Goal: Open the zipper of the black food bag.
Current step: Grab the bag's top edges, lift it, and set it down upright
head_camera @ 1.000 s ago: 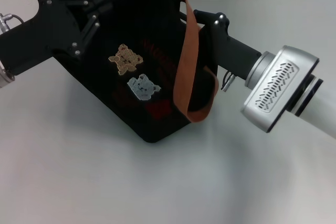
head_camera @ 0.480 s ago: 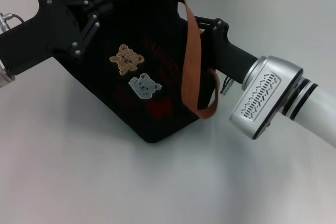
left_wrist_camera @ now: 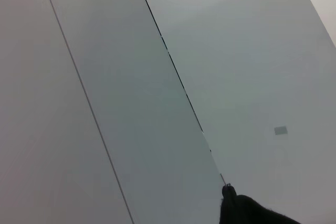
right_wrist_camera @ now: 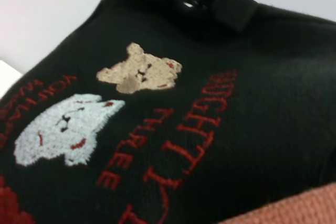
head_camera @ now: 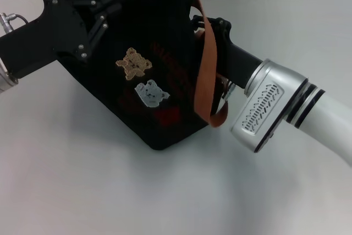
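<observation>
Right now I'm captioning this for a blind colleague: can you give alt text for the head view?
A black food bag with tan and grey bear patches sits on a white table. The left tool is at the bag's upper left corner, and the right tool is against its right side behind an orange-brown handle.

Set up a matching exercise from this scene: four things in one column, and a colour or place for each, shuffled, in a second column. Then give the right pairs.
Things:
1. tan bear patch
2. grey bear patch
3. webbing handle
4. left gripper

Colour or place:
A. orange-brown, hanging down the bag's right side
B. on the black food bag, nearer its bottom edge than the other patch
C. pressed against the bag's upper left part
D. above the other patch, beside the red lettering

Pairs: 1-D, 2-B, 3-A, 4-C
</observation>
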`<move>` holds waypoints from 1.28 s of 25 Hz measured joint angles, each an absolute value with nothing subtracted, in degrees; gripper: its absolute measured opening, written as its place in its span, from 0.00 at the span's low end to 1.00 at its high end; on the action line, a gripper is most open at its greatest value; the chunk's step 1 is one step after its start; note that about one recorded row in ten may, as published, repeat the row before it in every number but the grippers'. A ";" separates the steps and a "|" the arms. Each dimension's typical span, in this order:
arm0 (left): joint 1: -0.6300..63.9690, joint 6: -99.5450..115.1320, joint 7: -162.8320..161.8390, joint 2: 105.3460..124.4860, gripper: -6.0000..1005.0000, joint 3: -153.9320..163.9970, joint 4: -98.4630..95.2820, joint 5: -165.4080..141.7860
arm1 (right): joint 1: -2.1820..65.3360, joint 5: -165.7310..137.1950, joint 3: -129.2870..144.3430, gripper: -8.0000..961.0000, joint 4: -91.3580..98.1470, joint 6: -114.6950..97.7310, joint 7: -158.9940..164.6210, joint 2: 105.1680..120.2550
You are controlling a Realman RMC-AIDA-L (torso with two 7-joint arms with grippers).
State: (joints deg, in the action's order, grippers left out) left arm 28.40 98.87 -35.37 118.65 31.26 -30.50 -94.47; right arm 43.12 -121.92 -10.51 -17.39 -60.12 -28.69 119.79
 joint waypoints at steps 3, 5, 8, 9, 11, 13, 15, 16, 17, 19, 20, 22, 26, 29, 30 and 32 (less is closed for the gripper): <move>28.40 98.82 -35.30 118.65 0.07 31.33 -30.50 -94.47 | 42.99 -121.93 -10.53 0.35 -18.11 -60.03 -30.32 119.79; 28.40 98.82 -35.26 118.65 0.07 31.34 -30.50 -94.47 | 42.97 -121.94 -10.53 0.30 -18.45 -59.90 -30.74 119.79; 28.39 98.85 -35.25 118.65 0.07 31.36 -30.35 -94.47 | 42.96 -121.96 -10.36 0.22 -18.53 -59.87 -30.78 119.79; 28.39 98.86 -35.22 118.66 0.07 31.37 -30.18 -94.47 | 42.97 -121.97 -10.33 0.20 -18.54 -59.87 -30.80 119.80; 28.42 98.87 -35.03 118.65 0.07 31.36 -29.87 -94.47 | 42.93 -121.99 -10.36 0.16 -18.54 -59.86 -30.90 119.80; 28.47 98.88 -34.77 118.66 0.07 31.26 -29.73 -94.47 | 42.73 -122.00 -10.47 0.12 -18.56 -59.86 -31.16 119.80; 28.51 98.87 -34.77 118.65 0.07 31.13 -29.72 -94.47 | 42.55 -122.00 -10.47 0.08 -18.56 -59.86 -31.26 119.80; 28.53 98.85 -34.77 118.65 0.07 31.07 -29.71 -94.47 | 42.51 -122.00 -10.47 0.06 -18.56 -59.86 -31.27 119.80; 28.53 98.82 -34.76 118.65 0.07 31.02 -29.71 -94.47 | 42.45 -122.00 -10.47 0.04 -18.56 -59.86 -31.28 119.80; 28.53 98.81 -34.77 118.65 0.07 30.96 -29.66 -94.23 | 42.17 -121.99 -10.48 0.01 -18.52 -59.87 -31.29 119.80; 28.46 98.81 -34.77 118.65 0.07 30.96 -29.45 -93.65 | 41.94 -121.98 -10.51 0.01 -18.48 -59.95 -31.29 119.80; 28.21 98.77 -34.77 118.58 0.07 30.95 -28.91 -92.43 | 41.43 -121.91 -10.60 0.01 -18.35 -60.15 -31.30 119.80; 27.65 98.61 -34.76 118.44 0.07 30.89 -28.39 -91.03 | 40.30 -121.77 -11.15 0.01 -18.02 -60.28 -31.31 119.80; 27.27 98.44 -34.77 118.41 0.07 30.76 -28.38 -90.43 | 39.58 -121.72 -11.49 0.01 -17.87 -60.39 -31.33 119.80; 27.16 98.40 -34.77 118.41 0.07 30.59 -28.38 -90.32 | 39.36 -121.72 -11.63 0.01 -17.80 -60.40 -31.33 119.80; 27.07 98.32 -34.77 118.42 0.07 30.21 -28.34 -90.23 | 38.94 -121.72 -11.96 0.01 -17.64 -60.41 -31.34 119.80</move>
